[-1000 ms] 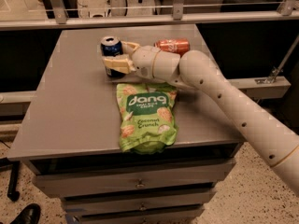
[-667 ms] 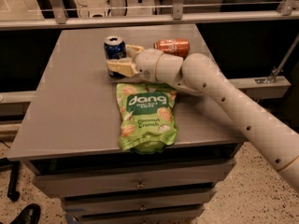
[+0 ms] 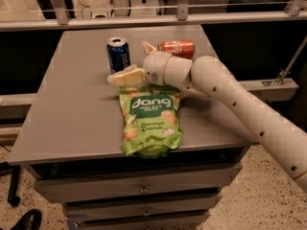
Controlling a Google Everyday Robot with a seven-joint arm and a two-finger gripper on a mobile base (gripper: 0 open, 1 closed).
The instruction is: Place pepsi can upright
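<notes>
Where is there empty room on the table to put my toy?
The left side of the table, left of the pepsi can and chip bag, is bare. The back middle is crowded: the open gripper hangs by that can, near the orange-red can.

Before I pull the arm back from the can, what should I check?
1. Pepsi can standing upright on the table: ok.
2. Gripper beside the can, fingers open: ok.
3. Near finger clear of the can's base: cannot tell.
4. Orange soda can lying behind the wrist, untouched: cannot tell.
5. Chip bag flat under the arm: ok.
</notes>
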